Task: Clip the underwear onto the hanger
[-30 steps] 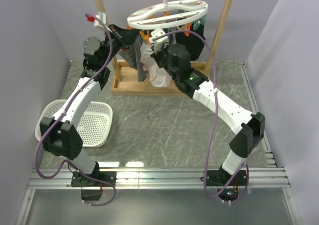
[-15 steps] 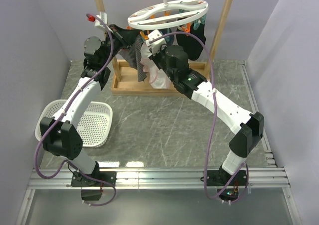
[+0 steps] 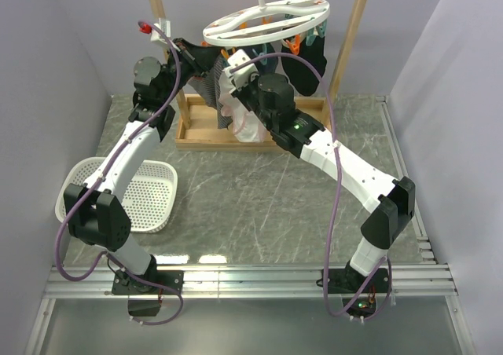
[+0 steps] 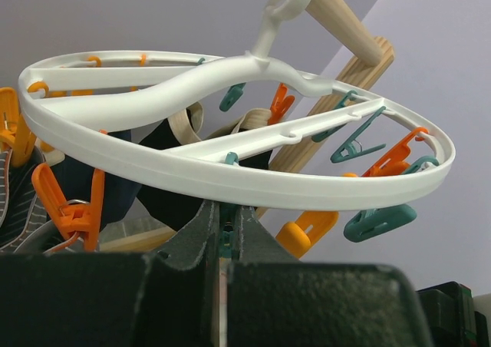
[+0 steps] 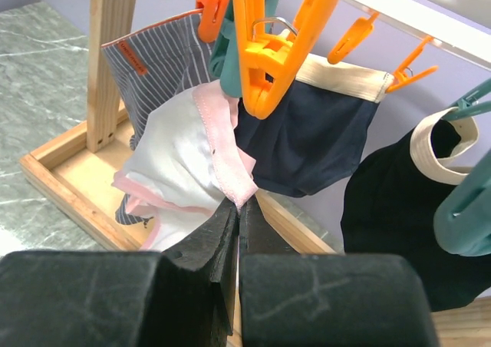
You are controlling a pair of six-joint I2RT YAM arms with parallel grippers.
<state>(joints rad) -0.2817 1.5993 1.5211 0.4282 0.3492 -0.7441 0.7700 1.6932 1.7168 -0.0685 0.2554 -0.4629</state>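
Note:
The white oval hanger (image 3: 267, 21) hangs by its hook from the wooden rack; it fills the left wrist view (image 4: 230, 170), with orange and teal clips dangling from it. My left gripper (image 4: 225, 209) is just under the ring, shut on a teal clip (image 4: 225, 238); in the top view it (image 3: 206, 56) is at the ring's left side. My right gripper (image 5: 239, 205) is shut on the pink waistband of the white underwear (image 5: 184, 155), holding it up just below an orange clip (image 5: 265, 71). In the top view the underwear (image 3: 240, 115) hangs below my right gripper (image 3: 233, 71).
A grey striped cloth (image 5: 165, 63), a navy garment (image 5: 307, 132) and a black garment (image 5: 406, 201) hang clipped on the hanger. The wooden rack (image 3: 350, 41) stands at the back on its base (image 3: 196, 131). A white basket (image 3: 149, 194) sits at the left.
My right gripper has moved only slightly left with the underwear, near the left gripper under the ring. The left arm has barely moved.

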